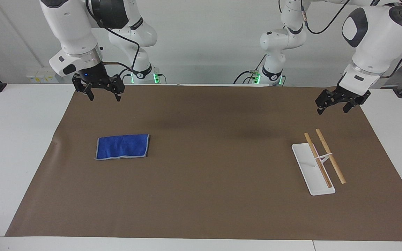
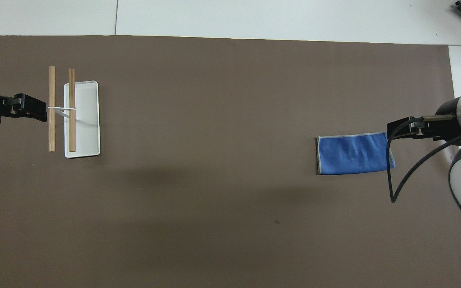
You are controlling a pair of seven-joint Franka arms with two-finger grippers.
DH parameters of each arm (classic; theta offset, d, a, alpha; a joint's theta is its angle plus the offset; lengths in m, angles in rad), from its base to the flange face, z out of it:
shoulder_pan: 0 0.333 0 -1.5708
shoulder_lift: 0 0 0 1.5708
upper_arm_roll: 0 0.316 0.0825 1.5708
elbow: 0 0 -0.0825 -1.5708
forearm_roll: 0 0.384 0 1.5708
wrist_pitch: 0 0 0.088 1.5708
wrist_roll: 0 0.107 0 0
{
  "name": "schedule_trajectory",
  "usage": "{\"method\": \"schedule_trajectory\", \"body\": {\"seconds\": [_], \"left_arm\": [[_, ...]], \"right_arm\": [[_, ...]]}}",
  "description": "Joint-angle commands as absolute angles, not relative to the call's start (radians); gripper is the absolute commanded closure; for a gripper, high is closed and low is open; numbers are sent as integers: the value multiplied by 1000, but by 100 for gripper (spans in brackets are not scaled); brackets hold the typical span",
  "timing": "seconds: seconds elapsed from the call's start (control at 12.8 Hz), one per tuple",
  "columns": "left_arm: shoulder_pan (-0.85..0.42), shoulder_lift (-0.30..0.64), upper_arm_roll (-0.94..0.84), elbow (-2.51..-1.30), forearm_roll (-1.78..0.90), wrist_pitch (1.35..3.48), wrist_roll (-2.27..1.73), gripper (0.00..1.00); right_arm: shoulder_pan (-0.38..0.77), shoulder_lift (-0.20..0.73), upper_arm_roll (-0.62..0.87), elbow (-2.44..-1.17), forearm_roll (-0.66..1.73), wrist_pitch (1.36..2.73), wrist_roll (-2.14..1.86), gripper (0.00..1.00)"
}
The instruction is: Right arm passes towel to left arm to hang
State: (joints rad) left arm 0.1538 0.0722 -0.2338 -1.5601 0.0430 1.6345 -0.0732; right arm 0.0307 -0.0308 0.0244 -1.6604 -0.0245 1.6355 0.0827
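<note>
Rack (image 1: 314,174), white-based with two wooden rails (image 1: 330,156), stands on the brown mat (image 1: 201,195) at the left arm's end of the desk (image 1: 12,139), below the left gripper (image 1: 333,106), jaws spread and empty. Towel (image 1: 122,146) lies flat on the mat under the right gripper (image 1: 104,96), clear of its spread, empty jaws.

A small royal-blue towel (image 1: 122,146) with pale stitched edging is lying flat on a large brown table mat (image 1: 215,195), toward the right arm's end. The right arm's black two-finger gripper (image 1: 104,97) is hanging above the mat, fingers spread. The left arm's black gripper (image 1: 333,108), seemingly parted, is hovering near a white rack with two wooden rods (image 1: 321,162).
</note>
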Motion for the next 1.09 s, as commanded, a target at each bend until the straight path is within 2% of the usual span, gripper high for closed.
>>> {"method": "schedule_trajectory", "body": {"seconds": [0.0, 0.7, 1.01], "left_arm": [[164, 41, -235, -1594, 38, 1640, -72, 0], [164, 41, -235, -1594, 38, 1641, -72, 0], [164, 41, -235, -1594, 38, 1640, -72, 0]], "right_arm": [[18, -34, 34, -1658, -17, 1628, 78, 0], [9, -44, 29, -1672, -17, 1615, 64, 0], [-5, -46, 28, -1819, -17, 1840, 64, 0]]}}
